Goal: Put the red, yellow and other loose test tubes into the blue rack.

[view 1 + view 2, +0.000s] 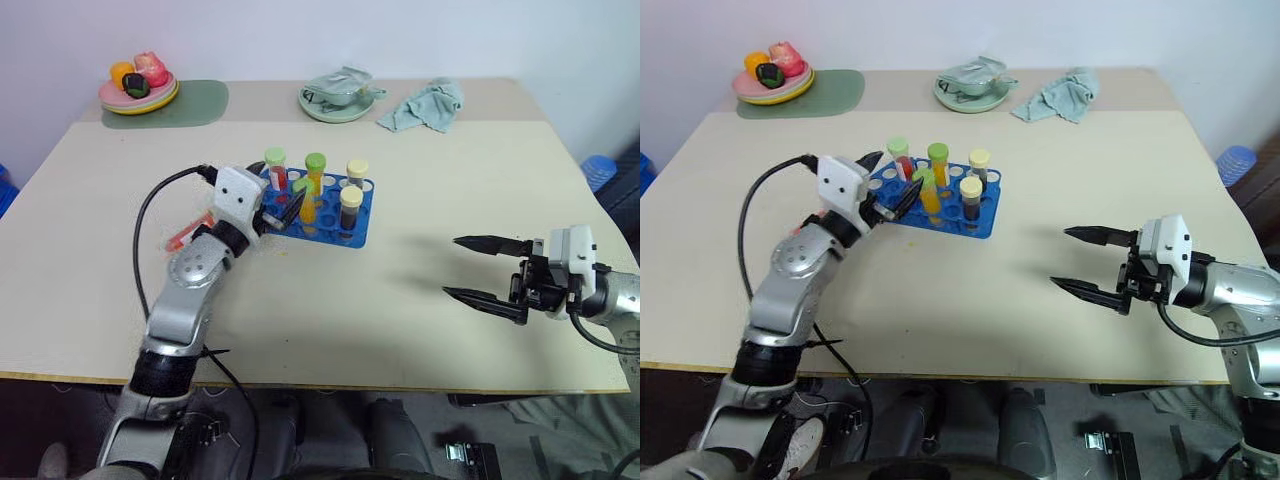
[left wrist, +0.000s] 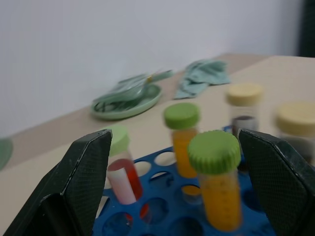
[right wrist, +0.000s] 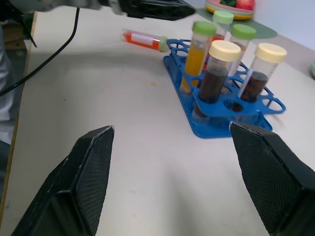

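The blue rack (image 1: 362, 228) stands mid-table and holds a red tube (image 1: 276, 172) and a yellow tube (image 1: 314, 178), both with green caps, and two dark tubes (image 1: 351, 212) with cream caps. My left gripper (image 1: 275, 195) is open at the rack's left end. Another yellow tube (image 2: 214, 182) with a green cap stands in the rack between its fingers, with a gap on each side. A loose red tube (image 1: 185, 235) lies on the table, left of my left arm. My right gripper (image 1: 450, 266) is open and empty, well to the right of the rack.
At the back left, a plate of toy fruit (image 1: 138, 92) sits on a green mat (image 1: 200, 105). A green dish (image 1: 340, 98) and a teal cloth (image 1: 425, 105) lie at the back. A black cable (image 1: 140, 240) loops beside my left arm.
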{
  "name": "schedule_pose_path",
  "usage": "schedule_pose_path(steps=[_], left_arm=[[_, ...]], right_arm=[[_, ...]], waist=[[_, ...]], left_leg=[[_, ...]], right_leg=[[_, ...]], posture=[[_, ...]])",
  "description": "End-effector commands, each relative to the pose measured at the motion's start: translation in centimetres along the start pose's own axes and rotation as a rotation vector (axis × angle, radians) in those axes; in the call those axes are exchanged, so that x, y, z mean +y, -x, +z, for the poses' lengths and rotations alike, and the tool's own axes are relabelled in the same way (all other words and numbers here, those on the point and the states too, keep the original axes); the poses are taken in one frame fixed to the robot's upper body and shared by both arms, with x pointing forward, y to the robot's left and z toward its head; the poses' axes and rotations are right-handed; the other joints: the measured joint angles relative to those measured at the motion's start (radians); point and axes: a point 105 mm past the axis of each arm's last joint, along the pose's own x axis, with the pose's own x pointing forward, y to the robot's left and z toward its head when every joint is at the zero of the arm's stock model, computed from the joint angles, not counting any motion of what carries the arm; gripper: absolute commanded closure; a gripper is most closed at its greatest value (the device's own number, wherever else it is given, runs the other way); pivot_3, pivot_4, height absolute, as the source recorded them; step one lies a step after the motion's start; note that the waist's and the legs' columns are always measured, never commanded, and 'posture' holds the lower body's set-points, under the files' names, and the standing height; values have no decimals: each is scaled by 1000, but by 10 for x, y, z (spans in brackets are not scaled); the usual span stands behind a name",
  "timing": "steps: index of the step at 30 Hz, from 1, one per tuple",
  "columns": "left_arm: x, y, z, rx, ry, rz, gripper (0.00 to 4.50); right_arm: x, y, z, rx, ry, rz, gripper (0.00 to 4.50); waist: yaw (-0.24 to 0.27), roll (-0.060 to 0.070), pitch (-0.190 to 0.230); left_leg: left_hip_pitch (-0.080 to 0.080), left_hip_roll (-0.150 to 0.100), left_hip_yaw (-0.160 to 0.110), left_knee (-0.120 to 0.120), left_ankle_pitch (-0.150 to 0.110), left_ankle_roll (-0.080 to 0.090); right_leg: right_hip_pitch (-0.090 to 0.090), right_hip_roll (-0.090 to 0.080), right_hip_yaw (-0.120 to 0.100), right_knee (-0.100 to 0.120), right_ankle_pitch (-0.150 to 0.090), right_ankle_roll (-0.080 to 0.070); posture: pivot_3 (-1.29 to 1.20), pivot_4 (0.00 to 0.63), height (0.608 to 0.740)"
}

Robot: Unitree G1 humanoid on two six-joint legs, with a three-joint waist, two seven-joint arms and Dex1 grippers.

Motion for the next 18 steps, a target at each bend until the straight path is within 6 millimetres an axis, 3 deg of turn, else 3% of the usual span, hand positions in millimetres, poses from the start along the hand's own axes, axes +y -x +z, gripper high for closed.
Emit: schedule_pose_path(steps=[1, 5, 9, 14, 18], left_arm=[[25, 3, 20, 2, 16, 58, 320], [72, 7, 13, 248, 43, 180, 320], [101, 15, 2, 559, -32, 76, 320], [141, 40, -23, 965, -45, 22, 320], [161, 38, -32, 1082, -98, 2, 320]], right_arm=[[-2, -6, 7, -28, 39, 5, 667], [-2, -12, 8, -40, 35, 14, 667], [-3, -15, 11, -44, 33, 25, 667], [-3, -19, 14, -49, 35, 39, 667], [-3, -21, 14, -55, 39, 43, 667]], waist=[[1, 0, 0], [-2, -1, 0], [-9, -1, 0], [-16, -1, 0], [-22, -1, 1]], left_leg=[[0, 0, 0, 0, -1, 1], [0, 0, 0, 0, -1, 2], [0, 0, 0, 0, -1, 2], [0, -1, 0, -1, -1, 2], [0, -2, -1, -1, -1, 2]], right_leg=[[0, 0, 0, 0, 0, 0], [0, 0, 0, 0, 0, 0], [-1, 0, 0, 1, 0, 0], [-1, 1, 0, 1, 0, 0], [0, 1, -1, 1, 0, 0]], posture=[[0, 150, 740], [0, 150, 740], [0, 150, 740], [0, 150, 740], [0, 150, 740]])
